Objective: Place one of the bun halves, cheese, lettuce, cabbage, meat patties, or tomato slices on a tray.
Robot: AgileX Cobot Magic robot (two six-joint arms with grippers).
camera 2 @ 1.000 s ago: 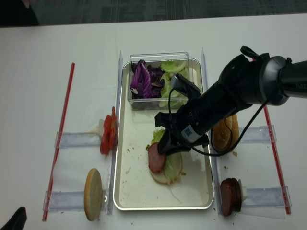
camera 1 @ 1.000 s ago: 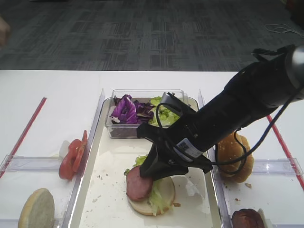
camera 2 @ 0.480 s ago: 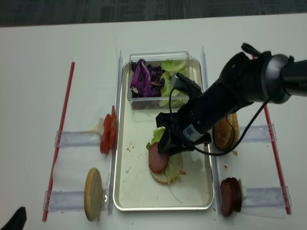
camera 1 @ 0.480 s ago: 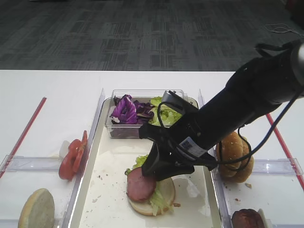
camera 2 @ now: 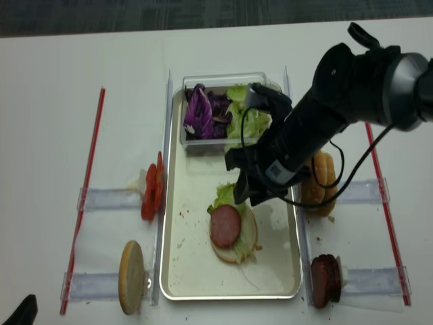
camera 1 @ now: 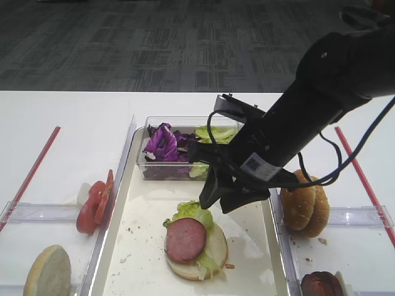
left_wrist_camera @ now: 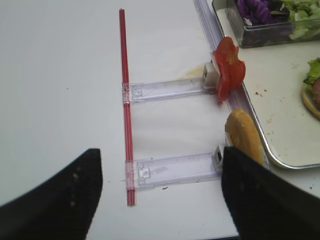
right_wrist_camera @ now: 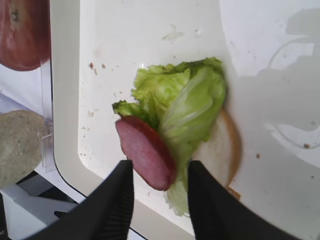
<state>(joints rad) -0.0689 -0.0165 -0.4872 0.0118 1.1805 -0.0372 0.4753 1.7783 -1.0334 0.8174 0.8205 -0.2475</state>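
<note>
Right gripper (right_wrist_camera: 156, 186) hovering above tray (camera 1: 137, 271), jaws parted, gripping nothing. 1 meat patty (camera 1: 185, 239) lying on lettuce (camera 1: 192, 213) over bun half (camera 1: 213, 254), lower centre of frame. Patty looking soft, slick; best pinched at edges.

Tray (camera 2: 177, 271) sits centre frame on the tabletop (camera 2: 47, 135); a tub (camera 2: 203, 80) with cabbage (camera 2: 200, 112) left and lettuce (camera 2: 252, 122) right fills its upper end. Lower centre of the tray: bun half (camera 2: 245, 245), lettuce leaf on it, meat patty (camera 2: 225, 226) on top. Right pincer (camera 2: 245, 196) hangs just above-right of the stack. Tomato slices (camera 2: 151, 194) left of tray, flat bun half (camera 2: 131, 275) lower left, sesame buns (camera 2: 321, 186) right, another patty (camera 2: 325, 279) lower right.
</note>
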